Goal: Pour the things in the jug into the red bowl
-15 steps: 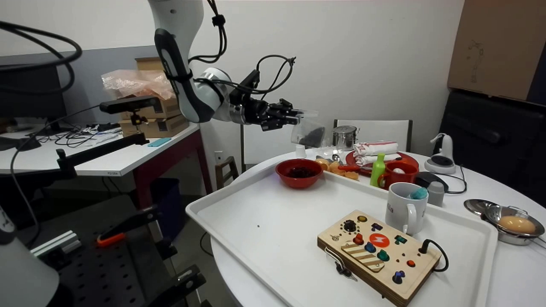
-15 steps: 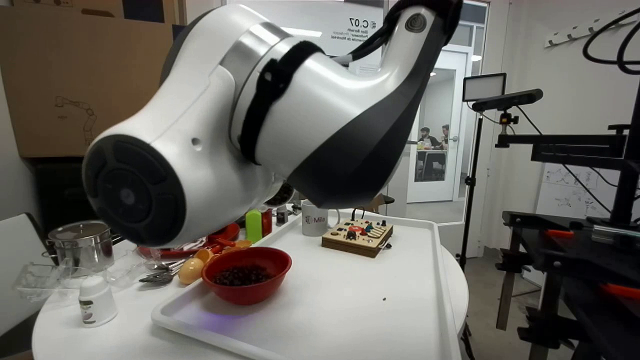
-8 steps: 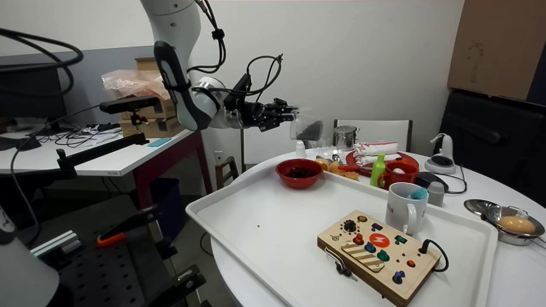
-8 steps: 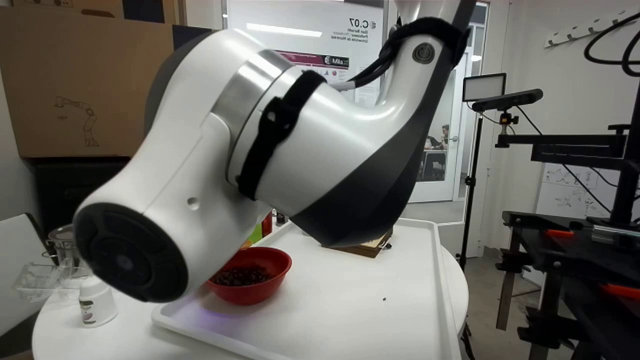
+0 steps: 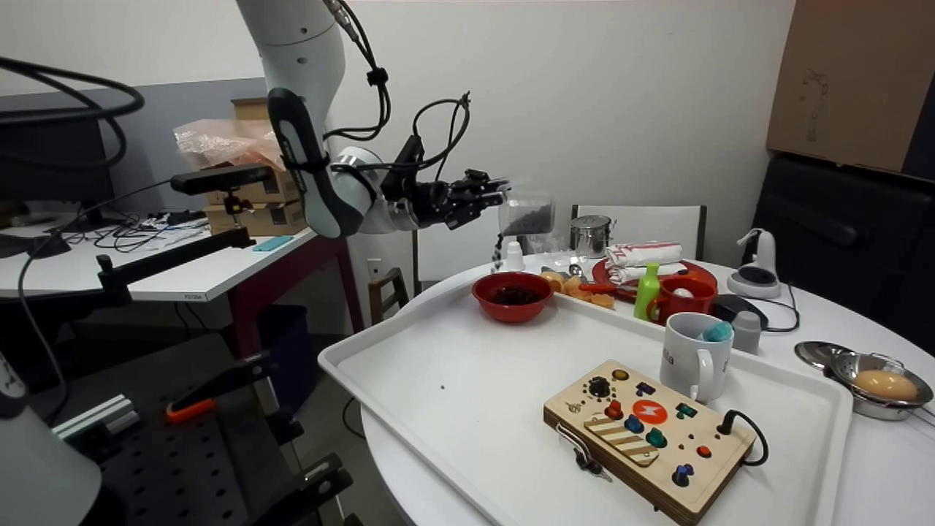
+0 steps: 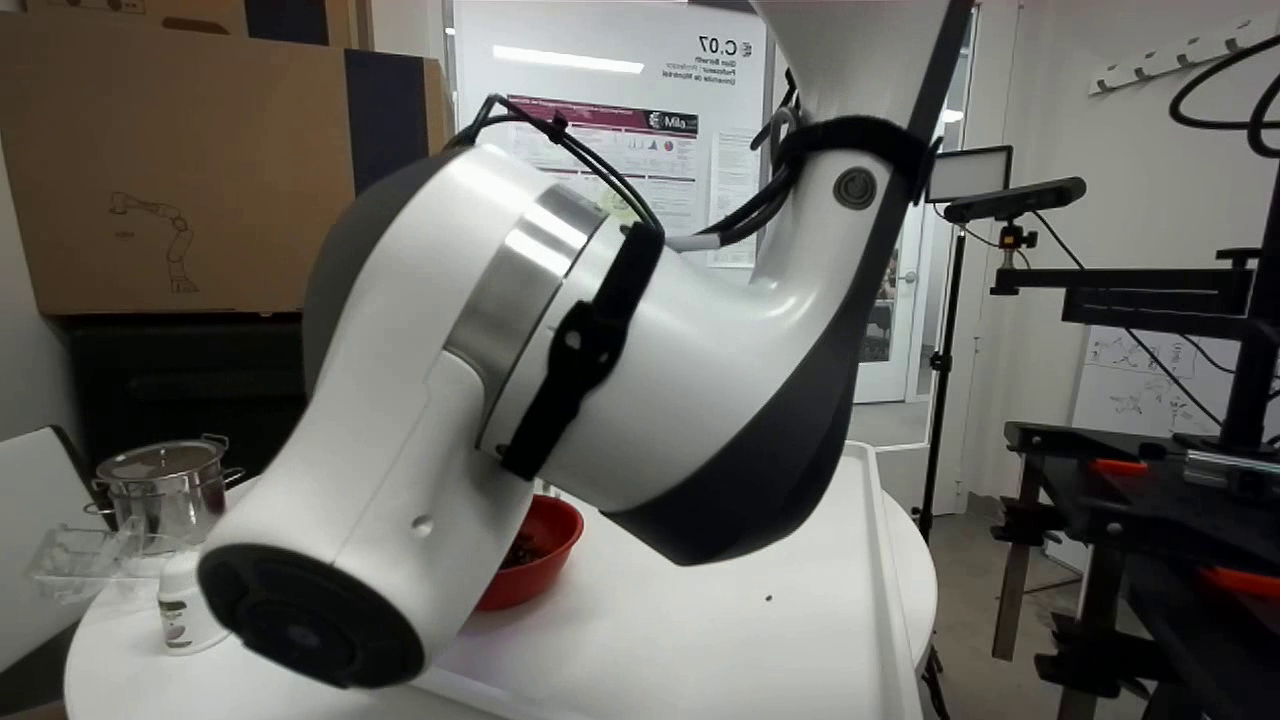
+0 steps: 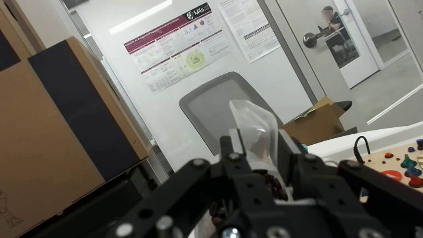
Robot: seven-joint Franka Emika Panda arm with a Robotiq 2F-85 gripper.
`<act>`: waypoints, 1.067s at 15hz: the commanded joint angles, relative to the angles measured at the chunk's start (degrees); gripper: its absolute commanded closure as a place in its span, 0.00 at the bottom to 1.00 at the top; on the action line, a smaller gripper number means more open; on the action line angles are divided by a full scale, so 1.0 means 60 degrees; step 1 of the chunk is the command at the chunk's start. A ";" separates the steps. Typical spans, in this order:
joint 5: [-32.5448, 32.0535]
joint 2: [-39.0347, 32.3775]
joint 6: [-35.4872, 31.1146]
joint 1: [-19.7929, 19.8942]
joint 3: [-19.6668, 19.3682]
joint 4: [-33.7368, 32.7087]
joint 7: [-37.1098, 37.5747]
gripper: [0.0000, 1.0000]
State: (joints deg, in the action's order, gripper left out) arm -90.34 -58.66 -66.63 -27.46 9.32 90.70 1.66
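A round white table (image 6: 110,680) stood in both exterior views. The white and dark grey arm (image 6: 680,380), hanging bent in the air, hid part of the red bowl (image 6: 535,585) in an exterior view. A broad white tray (image 5: 438,424) with a raised rim lay on the table. On the tray, well apart from the bowl, lay a wooden box (image 5: 672,431) with coloured knobs on top. The black gripper (image 7: 262,145) at the arm's end was drawn in narrow, its fingers (image 7: 236,142) on either side of the clear plastic of the jug (image 5: 529,208), which it held up in the air. The bowl stood upright near one corner of the tray, a dark heap (image 5: 513,295) lying in it. The jug, greyish and see-through, was tilted, higher than the bowl and apart from it. Just beside the wooden box stood a white mug (image 5: 679,365) with a turquoise object (image 5: 718,332) in its mouth. A slim green bottle (image 5: 647,292) stood on the table, just outside the tray. Dark brown bean-like pieces (image 5: 532,220) lay along the jug's lower side, and more hung in mid-air in a loose line beneath its corner nearest the gripper. As seen, that line ended right at the bowl's far rim; whether it fell inside or behind, I could not tell. A dark speck (image 5: 442,387) lay on the tray's floor.
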 commanded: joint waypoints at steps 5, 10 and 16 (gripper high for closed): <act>-0.0479 -0.0706 0.0831 -0.0040 -0.0133 -0.0646 0.0593 0.85; -0.0637 -0.0949 0.1018 -0.0031 -0.0160 -0.0947 0.0752 0.85; -0.0937 -0.1253 0.1277 -0.0106 -0.0268 -0.1384 0.0876 0.85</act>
State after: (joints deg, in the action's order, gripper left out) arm -94.43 -63.77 -61.44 -27.38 8.30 85.62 6.37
